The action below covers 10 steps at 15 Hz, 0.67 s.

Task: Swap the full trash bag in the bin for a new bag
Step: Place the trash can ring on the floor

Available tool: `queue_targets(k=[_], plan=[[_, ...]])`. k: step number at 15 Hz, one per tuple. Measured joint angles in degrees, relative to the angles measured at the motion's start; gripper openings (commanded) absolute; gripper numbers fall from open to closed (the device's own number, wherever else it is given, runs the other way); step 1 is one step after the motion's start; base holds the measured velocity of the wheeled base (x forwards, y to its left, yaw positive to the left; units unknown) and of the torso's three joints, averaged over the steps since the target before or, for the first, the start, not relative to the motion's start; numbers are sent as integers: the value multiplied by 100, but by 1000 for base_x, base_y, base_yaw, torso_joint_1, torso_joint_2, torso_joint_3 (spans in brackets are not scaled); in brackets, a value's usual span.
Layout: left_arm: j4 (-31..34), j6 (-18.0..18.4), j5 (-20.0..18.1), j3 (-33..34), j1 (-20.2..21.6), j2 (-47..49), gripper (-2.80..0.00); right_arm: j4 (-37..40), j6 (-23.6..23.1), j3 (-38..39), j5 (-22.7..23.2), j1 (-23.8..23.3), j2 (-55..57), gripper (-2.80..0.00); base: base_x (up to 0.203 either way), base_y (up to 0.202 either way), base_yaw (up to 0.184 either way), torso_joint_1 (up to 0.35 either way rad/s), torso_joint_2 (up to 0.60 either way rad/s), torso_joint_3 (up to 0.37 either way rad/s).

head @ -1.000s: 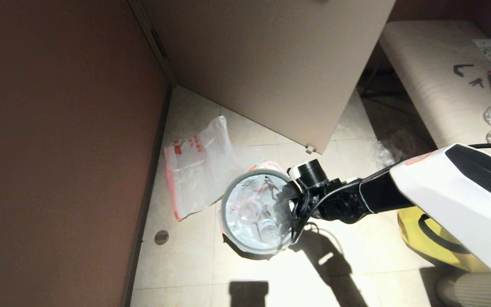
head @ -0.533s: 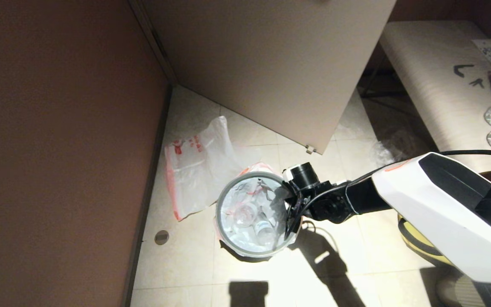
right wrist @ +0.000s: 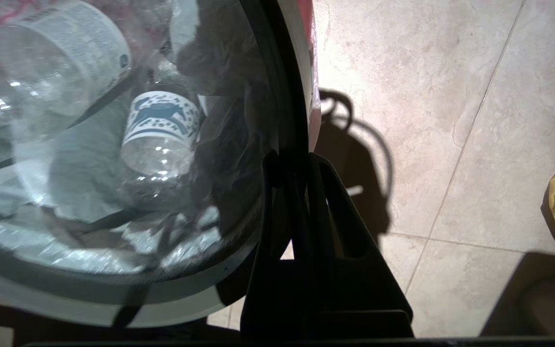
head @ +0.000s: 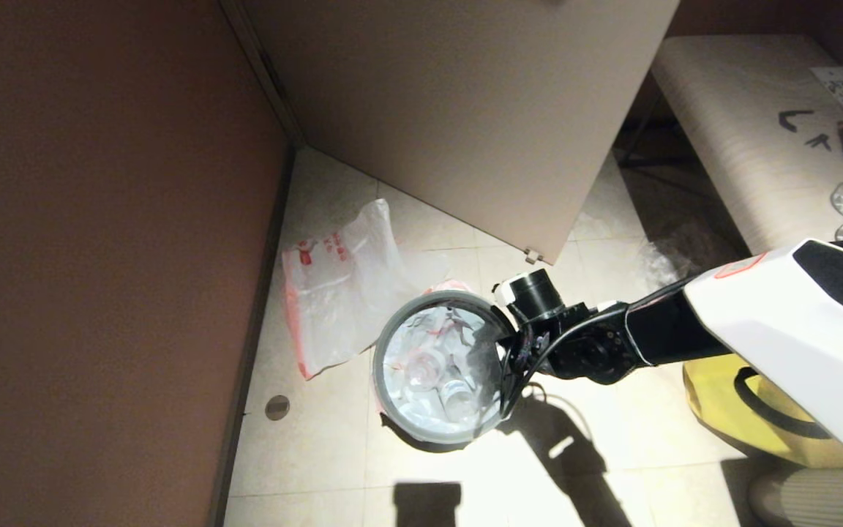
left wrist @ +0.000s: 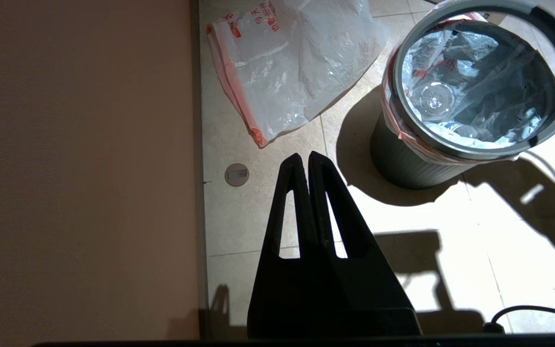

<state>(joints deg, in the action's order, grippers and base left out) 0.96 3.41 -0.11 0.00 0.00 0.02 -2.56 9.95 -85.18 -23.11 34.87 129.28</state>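
Right wrist view shows the right gripper (right wrist: pixel 291 164) pressed together on the grey rim ring (right wrist: pixel 301 86) of the bin (left wrist: pixel 405 166), one finger inside the mouth and one outside, pinching the ring where the film folds over it. A second ago these jaws stood spread beside that edge; now they have clamped, so I judge the grasp is made and the ring is already being lifted off, which would free the liner.

The full trash bag (head: pixel 436 366) sits just inward of the closed fingers, seated in the bin, with a clear bottle (right wrist: pixel 159 130) showing through its film close to the inner finger. The new bag (head: pixel 337 289) lies flat on the floor tiles (head: pixel 319 446), beyond the far side of the bin from the gripper, near the wall (head: pixel 99 256). A yellow tote (head: pixel 729 395) sits behind the gripper, under the forearm.

The left gripper (left wrist: pixel 309 161) hangs parked well apart from the bin, its fingers pressed together on nothing.

The full bag is not yet out.
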Motion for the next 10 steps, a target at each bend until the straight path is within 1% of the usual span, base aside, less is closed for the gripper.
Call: queue_targets(k=[2, 4, 7, 10], plan=[[0, 0, 1, 0, 0, 0, -280, 59, 62, 236, 0, 155, -365, -280, 0, 0, 0, 0, 0, 0], [-2, 0, 4, 0, 0, 0, -280, 321, 180, 348, 3, 310, -740, -280, 0, 0, 0, 0, 0, 0], [-1, -1, 1, 0, 0, 0, -280, 960, 428, 367, -16, 397, -1341, -280, 0, 0, 0, 0, 0, 0], [-2, 0, 4, 0, 0, 0, -280, 1779, 678, 370, -24, 248, -1916, -280, 0, 0, 0, 0, 0, 0]])
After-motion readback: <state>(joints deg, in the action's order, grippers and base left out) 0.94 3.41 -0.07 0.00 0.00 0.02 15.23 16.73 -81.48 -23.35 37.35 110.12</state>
